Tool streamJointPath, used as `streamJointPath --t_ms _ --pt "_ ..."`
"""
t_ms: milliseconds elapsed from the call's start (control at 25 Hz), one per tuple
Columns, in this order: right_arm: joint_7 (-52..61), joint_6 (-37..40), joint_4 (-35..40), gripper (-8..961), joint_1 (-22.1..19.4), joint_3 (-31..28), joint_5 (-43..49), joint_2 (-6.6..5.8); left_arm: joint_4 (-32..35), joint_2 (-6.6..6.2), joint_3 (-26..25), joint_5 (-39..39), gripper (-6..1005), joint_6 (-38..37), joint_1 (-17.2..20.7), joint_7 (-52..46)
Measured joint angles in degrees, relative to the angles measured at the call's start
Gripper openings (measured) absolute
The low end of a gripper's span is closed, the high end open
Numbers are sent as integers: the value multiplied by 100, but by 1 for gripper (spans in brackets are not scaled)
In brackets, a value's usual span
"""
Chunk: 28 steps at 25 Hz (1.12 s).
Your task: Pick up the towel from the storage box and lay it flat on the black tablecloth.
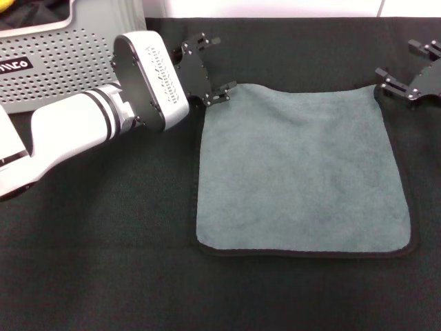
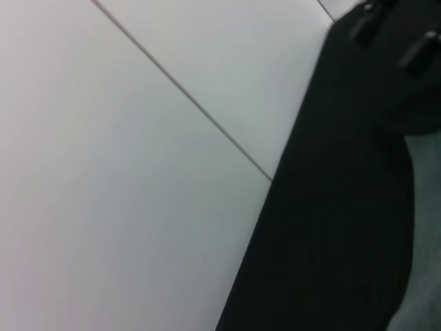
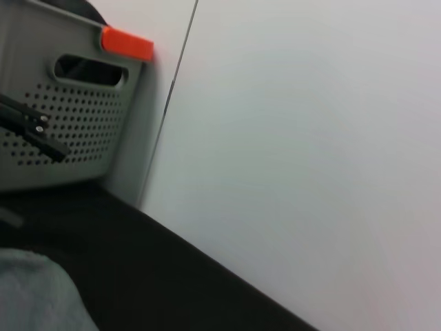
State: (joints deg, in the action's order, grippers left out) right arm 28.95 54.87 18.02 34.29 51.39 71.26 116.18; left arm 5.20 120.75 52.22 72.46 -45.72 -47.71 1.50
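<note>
Grey-green microfibre, the towel (image 1: 303, 172) lies spread on the black tablecloth (image 1: 103, 262) in the centre-right of the head view, grey side up, its black stitched border showing along the lower and right edges. It is out of the storage box (image 1: 48, 62), which stands in the upper left of the frame.

At the towel's upper left corner sits the left pincer (image 1: 209, 69), its fingers spread apart, the lower one touching or just over the cloth's corner. At the upper right corner sits the right pincer (image 1: 403, 67), fingers also parted and seemingly released, right at the towel's edge.

The lay looks nearly done, so the risk now lies in the retreat. If either pincer lifts away while a fingertip is snagged in the pile or under the border, it could drag that corner up and fold or wrinkle the sheet. The far edge dips slightly between the two corners; a sideways pull would worsen that. The surface beneath is soft fabric too, so it could bunch along with the towel.
</note>
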Motion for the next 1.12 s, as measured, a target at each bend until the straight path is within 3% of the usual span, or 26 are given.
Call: streamJointPath --t_ms 280,440,560,800,960,1040,1120 --pt "27 639 234 712 -347 -7 -192 0 122 -1 -25 -143 888 -621 263 -339" --pt "48 1048 305 738 -564 -7 -420 -17 132 -13 -26 -373 883 -1279 460 -513" --pt "418 1507 487 745 -781 15 -505 -34 226 -39 -22 -463 882 -1616 577 -1235" --pt "2099 2598 1347 747 -1174 501 -98 -160 1193 -103 597 60 879 -2335 1124 -4014" --pt "3151 3723 2084 745 -1267 652 603 -212 2057 -219 834 546 877 -3517 1650 -5633" --pt "3459 4326 2335 744 -1281 643 785 -217 2241 -262 836 624 876 -3871 1778 -5890" --pt "3770 4872 2572 743 -1281 637 892 -232 2736 -419 831 738 875 -4925 2125 -6617"
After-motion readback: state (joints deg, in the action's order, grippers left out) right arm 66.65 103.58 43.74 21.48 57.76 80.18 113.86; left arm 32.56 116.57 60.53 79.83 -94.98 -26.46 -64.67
